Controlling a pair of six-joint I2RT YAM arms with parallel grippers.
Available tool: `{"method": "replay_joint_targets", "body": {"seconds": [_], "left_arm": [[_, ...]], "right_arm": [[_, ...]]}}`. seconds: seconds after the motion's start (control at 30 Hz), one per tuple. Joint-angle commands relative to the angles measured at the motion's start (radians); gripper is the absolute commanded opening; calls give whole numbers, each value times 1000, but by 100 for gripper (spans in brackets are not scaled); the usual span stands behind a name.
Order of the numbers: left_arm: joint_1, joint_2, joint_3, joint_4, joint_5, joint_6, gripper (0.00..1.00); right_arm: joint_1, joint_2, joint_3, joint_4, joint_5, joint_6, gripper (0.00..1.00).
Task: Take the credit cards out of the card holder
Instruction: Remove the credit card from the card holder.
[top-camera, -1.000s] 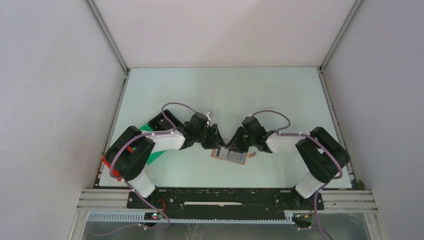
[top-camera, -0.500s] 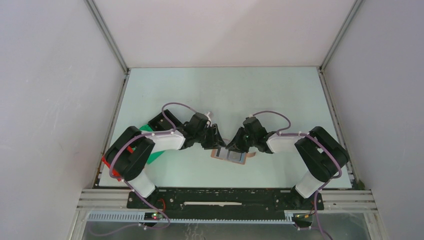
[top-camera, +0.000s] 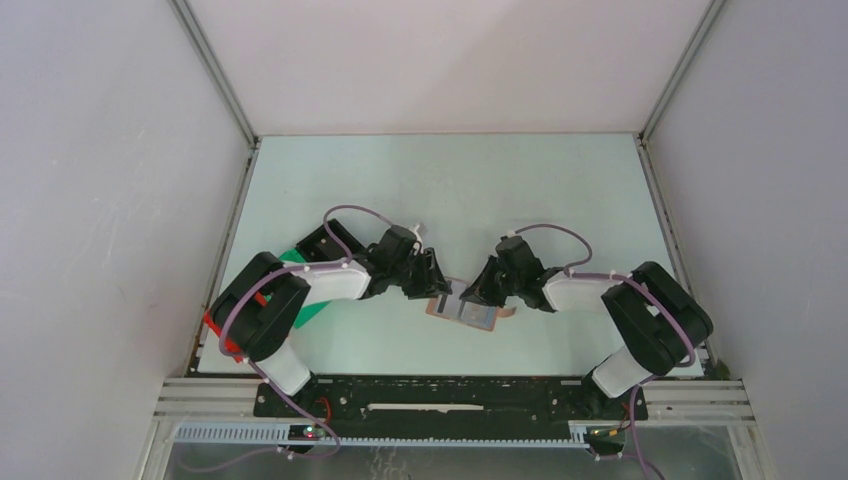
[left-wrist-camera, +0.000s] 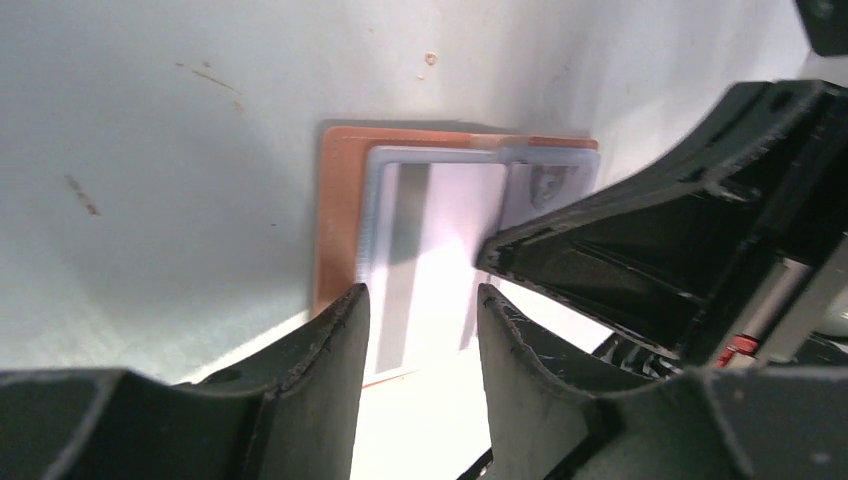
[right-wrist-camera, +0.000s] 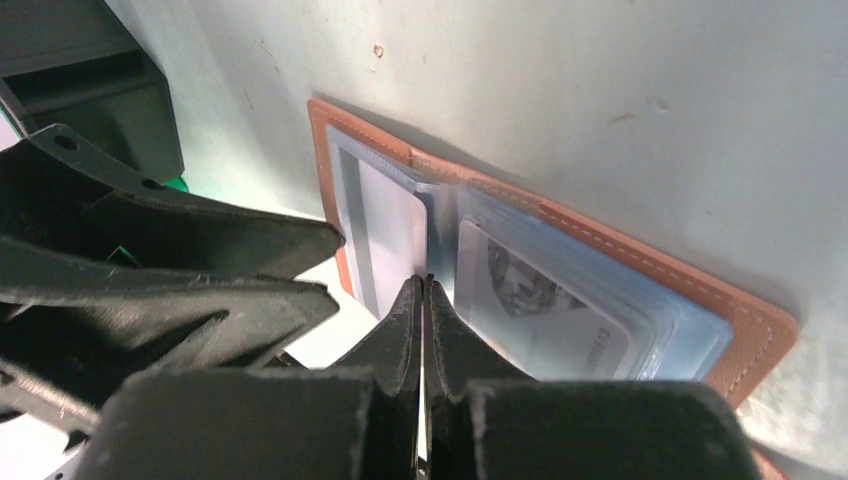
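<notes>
While the left hand (top-camera: 437, 291) overhangs the card holder (top-camera: 472, 319), bins (top-camera: 316, 312) lie apart.

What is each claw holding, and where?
Left claw: open over the holder, gripping nothing. Right claw: shut at its middle fold; whether anything is pinched cannot be told.

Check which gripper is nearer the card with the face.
Right: right gripper, shut, sits beside the face card at the fold of the card holder; left gripper, open, is over the other half.
</notes>
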Motion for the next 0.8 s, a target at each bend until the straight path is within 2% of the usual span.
{"method": "replay_joint_targets", "body": {"seconds": [0.0,0.37,0.77], "left_arm": [[19,14,-11,-26,-33,8,50],[23,61,-12,-9,-22,-1,49],[25,50,-12,-13,-19,3,49]], "right_arm": [[-16,-73,-15,-97,60,-48,0],[-30,-104,-60,-102,28,-53,0],[-91,-193,-194,29,-52,-100,0]]}}
